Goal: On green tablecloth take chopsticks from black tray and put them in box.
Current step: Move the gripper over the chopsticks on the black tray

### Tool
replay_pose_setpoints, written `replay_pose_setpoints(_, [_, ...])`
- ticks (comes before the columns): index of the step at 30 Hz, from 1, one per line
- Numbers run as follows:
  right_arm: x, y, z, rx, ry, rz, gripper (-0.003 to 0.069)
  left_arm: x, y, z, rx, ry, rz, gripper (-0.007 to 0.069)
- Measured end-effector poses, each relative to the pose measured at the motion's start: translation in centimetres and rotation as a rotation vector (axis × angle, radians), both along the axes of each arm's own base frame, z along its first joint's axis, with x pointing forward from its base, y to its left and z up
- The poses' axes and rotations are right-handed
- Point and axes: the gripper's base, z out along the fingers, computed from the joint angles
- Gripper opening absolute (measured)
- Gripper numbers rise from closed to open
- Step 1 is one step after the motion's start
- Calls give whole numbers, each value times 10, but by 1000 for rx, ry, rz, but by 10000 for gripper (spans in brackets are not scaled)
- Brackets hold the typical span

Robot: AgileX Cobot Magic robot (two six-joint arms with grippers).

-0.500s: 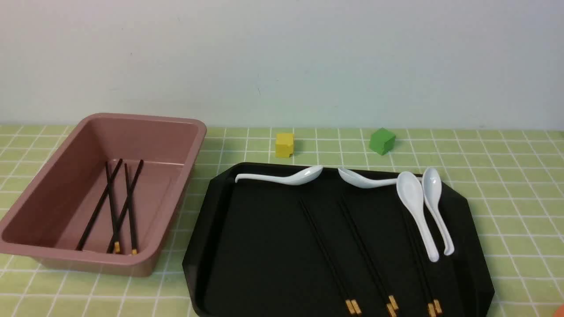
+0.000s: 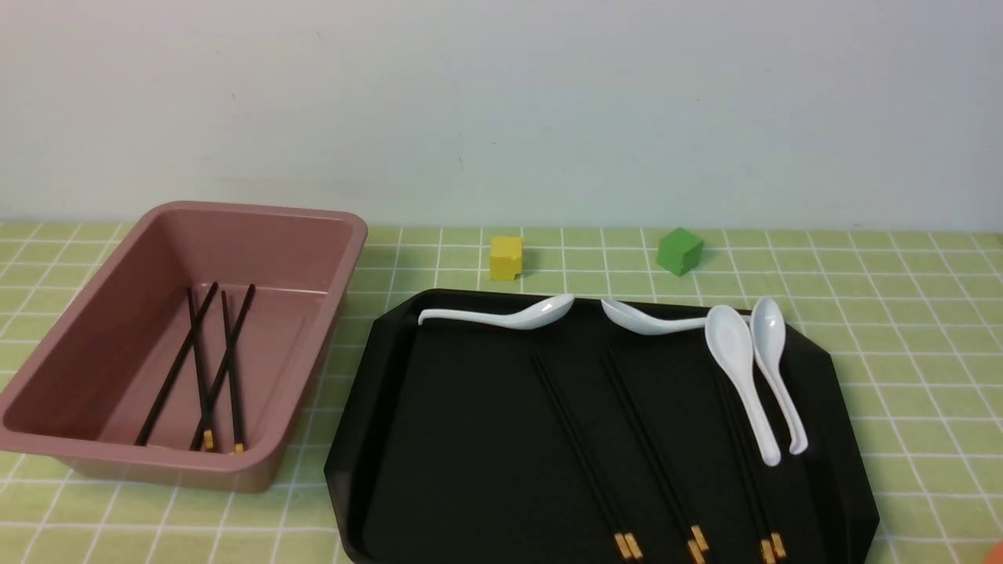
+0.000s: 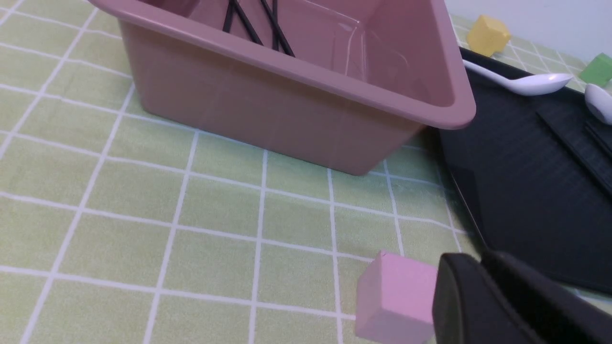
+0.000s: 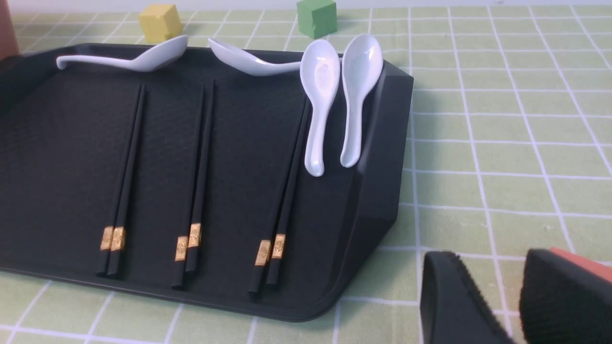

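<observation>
At the left, the deep dusty-pink plastic box (image 2: 313, 376) stands on the light yellow-green cloth with its white grid (image 2: 925, 407). Four slim black chopsticks with gold bands (image 2: 235, 376) lie loosely crossed inside it; the box seems set close beside the tray so that each transfer stays short, and its high walls should keep the sticks from rolling away. The left jaws (image 3: 480, 260) are pressed together with nothing between them, near a small pink block (image 3: 397, 296) on the cloth, as if that arm were simply parked. In the middle, the large glossy black tray with cut corners (image 2: 454, 439) holds the chopsticks still to be moved: three black pairs, the first (image 2: 580, 454), the second (image 2: 650, 454) and the third (image 2: 744, 462), all with their gold-banded thick ends towards the robot, probably laid so for an easy pick. White ceramic spoons (image 4: 320, 86) rest along the far rim and at the right; one lies over or against the thin ends of the third pair, which could hinder lifting it. Beyond the tray sit a yellow cube (image 2: 506, 258) and a green cube (image 2: 679, 251), perhaps mere bystanders. At the right, the right jaws (image 4: 490, 255) stand spread apart, holding nothing, beside the tray, ready for a reach. The gold bands bear small dark marks, likely decorative, too small to read; no brand, label or legible writing shows.
</observation>
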Motion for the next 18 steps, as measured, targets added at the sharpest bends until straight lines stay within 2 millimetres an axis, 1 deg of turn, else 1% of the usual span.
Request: replay_pose_setpoints(18, [0, 0, 0, 0, 0, 0, 240, 0, 0, 0, 0, 0, 0, 72])
